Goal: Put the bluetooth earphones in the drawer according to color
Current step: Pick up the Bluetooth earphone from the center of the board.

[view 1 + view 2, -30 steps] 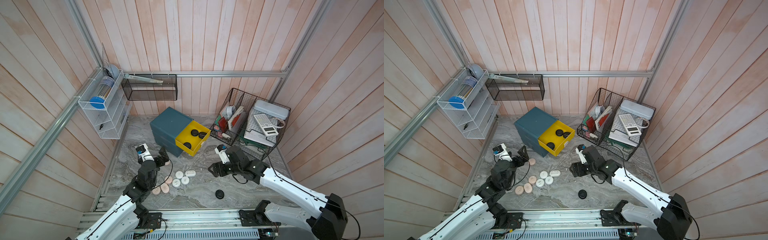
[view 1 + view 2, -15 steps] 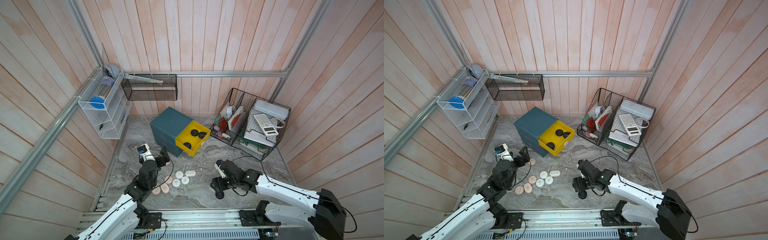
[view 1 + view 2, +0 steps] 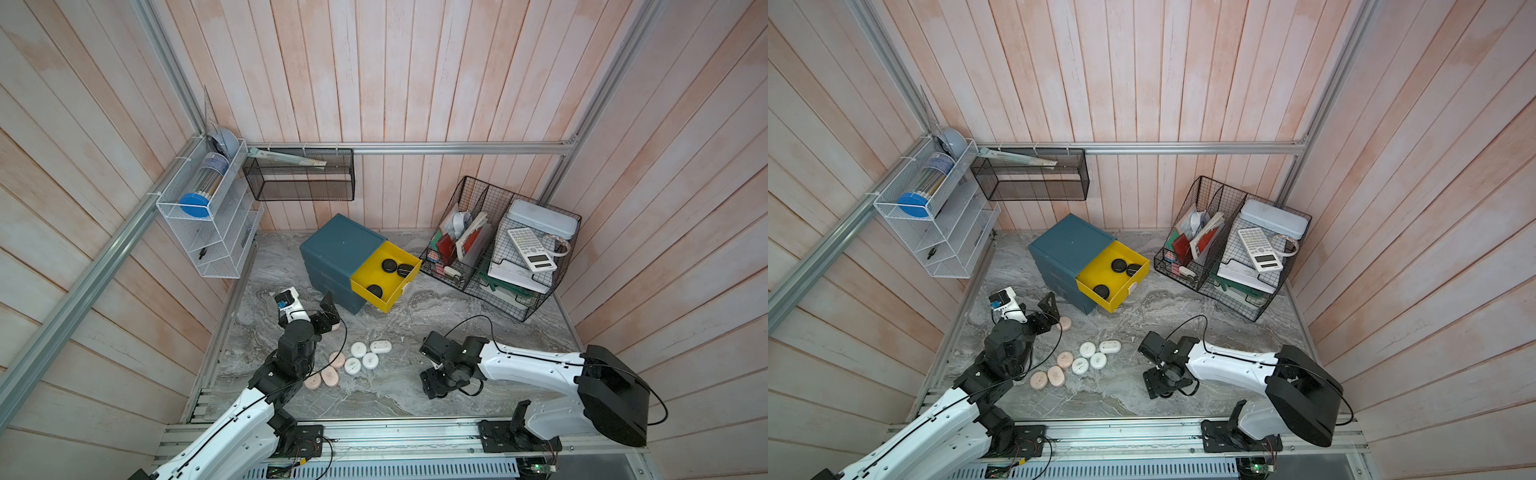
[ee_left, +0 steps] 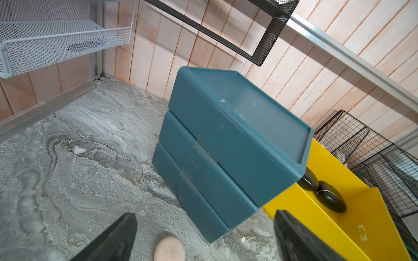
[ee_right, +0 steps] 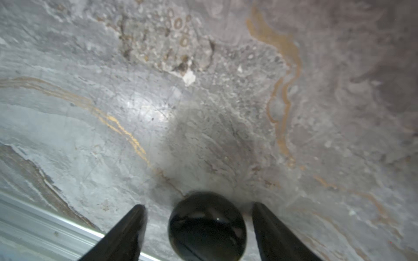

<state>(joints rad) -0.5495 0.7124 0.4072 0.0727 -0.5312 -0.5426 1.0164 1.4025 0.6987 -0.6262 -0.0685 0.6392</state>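
Mostly hidden: the black case (image 5: 207, 226) lies under your right arm (image 3: 532, 365), which covers it in both top views. Only the right wrist view shows it, and the frame edge cuts off its near end.
Half hidden: one pink case (image 4: 169, 248) is cut off by the edge of the left wrist view.
Right fingers (image 5: 126, 232): open, one on each side of the black case. You can see a gap on both sides, so they are not touching it.
Left fingers (image 4: 113, 239): spread wide and holding nothing. The pink case lies on the counter (image 3: 395, 324) well below them.
Drawer (image 3: 397, 297): yellow, pulled out of the teal cabinet (image 3: 340, 245), with three black cases (image 3: 389, 264) inside. It is well apart from your right fingers.
Loose: four white cases (image 3: 370, 360) and three more pink ones (image 3: 329, 375) are clustered on the counter between the arms.
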